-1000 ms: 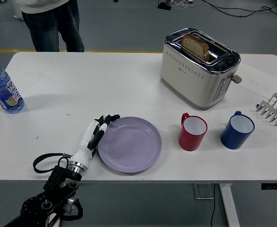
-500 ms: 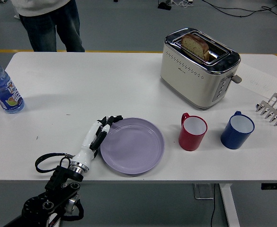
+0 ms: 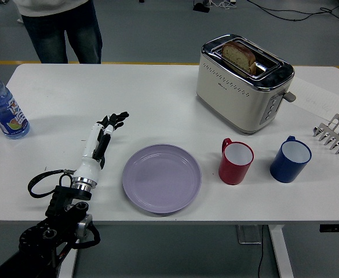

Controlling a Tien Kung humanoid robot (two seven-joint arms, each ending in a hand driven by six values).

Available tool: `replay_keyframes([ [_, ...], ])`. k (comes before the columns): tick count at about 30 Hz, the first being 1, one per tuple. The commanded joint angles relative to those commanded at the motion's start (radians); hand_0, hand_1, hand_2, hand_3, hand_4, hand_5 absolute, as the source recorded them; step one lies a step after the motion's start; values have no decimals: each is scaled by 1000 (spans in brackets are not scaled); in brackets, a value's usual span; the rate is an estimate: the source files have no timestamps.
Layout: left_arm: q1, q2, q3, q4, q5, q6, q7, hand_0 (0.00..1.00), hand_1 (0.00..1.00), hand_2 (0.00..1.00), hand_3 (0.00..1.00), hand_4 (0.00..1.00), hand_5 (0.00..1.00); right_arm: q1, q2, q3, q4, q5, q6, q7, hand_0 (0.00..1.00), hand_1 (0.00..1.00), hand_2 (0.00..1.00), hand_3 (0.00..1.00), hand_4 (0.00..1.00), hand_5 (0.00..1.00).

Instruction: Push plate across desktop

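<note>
A lilac plate lies flat on the white table, near the front edge, left of a red mug. My left hand, white with black fingers, is over the table to the left of the plate and apart from it. Its fingers are stretched out and hold nothing. The black left arm comes in from the lower left corner. The right arm is out of view.
A red mug and a blue mug stand right of the plate. A cream toaster with bread in it stands behind them. A metal toast rack is at the right edge, a water bottle at the left edge. A person stands at the far side.
The left hand first nudged the plate a little to the right, then drew back left and away from its rim. The plate now lies untouched.
</note>
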Motion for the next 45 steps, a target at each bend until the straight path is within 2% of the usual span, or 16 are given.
replay_keyframes([
  [3, 21, 0, -25, -58, -103, -14, 33, 811, 859, 879, 723, 545, 998, 0, -1, -2, -1, 2, 1, 2, 633, 599, 682, 605, 361, 385],
  [5, 39, 0, -43, -103, -186, -39, 68, 811, 859, 879, 723, 545, 998, 0, -1, 1, -1, -1, 0, 2, 633, 599, 682, 605, 361, 385],
  [6, 47, 0, -55, -123, -225, -53, 86, 855, 905, 969, 853, 563, 998, 0, -1, 2, -1, -1, 0, 2, 633, 599, 682, 606, 361, 384],
  [9, 66, 0, -95, -176, -322, -97, 147, 855, 905, 969, 853, 563, 998, 0, -2, -1, -2, 3, 1, 5, 633, 599, 682, 606, 361, 384],
  [11, 76, 0, -121, -201, -337, -112, 180, 855, 905, 969, 853, 563, 998, 0, -2, 1, -2, 2, 0, 5, 633, 599, 682, 606, 361, 384],
  [12, 82, 0, -143, -216, -329, -118, 198, 833, 962, 998, 975, 615, 998, 0, -3, 1, -2, 3, 0, 6, 634, 598, 681, 606, 363, 387],
  [16, 83, 0, -185, -233, -320, -119, 215, 833, 962, 998, 975, 615, 998, 5, -3, 2, -4, 0, 1, 7, 634, 598, 681, 606, 363, 387],
  [17, 83, 0, -188, -234, -320, -119, 216, 955, 966, 998, 998, 636, 998, 5, -3, 3, -4, -1, 1, 7, 633, 597, 681, 606, 363, 384],
  [27, 118, 0, -253, -273, -291, -156, 265, 946, 962, 998, 998, 646, 998, 8, -2, -4, -4, 11, -2, 7, 634, 595, 681, 606, 362, 376],
  [33, 124, 0, -287, -281, -276, -160, 284, 915, 977, 998, 998, 649, 998, 10, -1, -4, -5, 14, -2, 11, 634, 595, 680, 606, 364, 374],
  [35, 127, 0, -299, -284, -239, -155, 310, 915, 977, 998, 998, 649, 998, 11, -2, -5, -6, 16, -2, 13, 634, 595, 680, 606, 364, 374],
  [36, 128, 0, -303, -284, -222, -152, 318, 998, 998, 998, 990, 706, 998, 11, -2, -4, -6, 16, -2, 13, 634, 595, 681, 607, 365, 373],
  [39, 130, 0, -318, -285, -159, -120, 335, 998, 998, 998, 990, 706, 998, 12, -1, -2, -6, 12, -1, 11, 634, 595, 681, 607, 365, 373],
  [45, 132, 0, -325, -285, -128, -109, 321, 998, 998, 998, 958, 705, 998, 12, -1, 0, -5, 8, 0, 9, 633, 594, 681, 607, 365, 373],
])
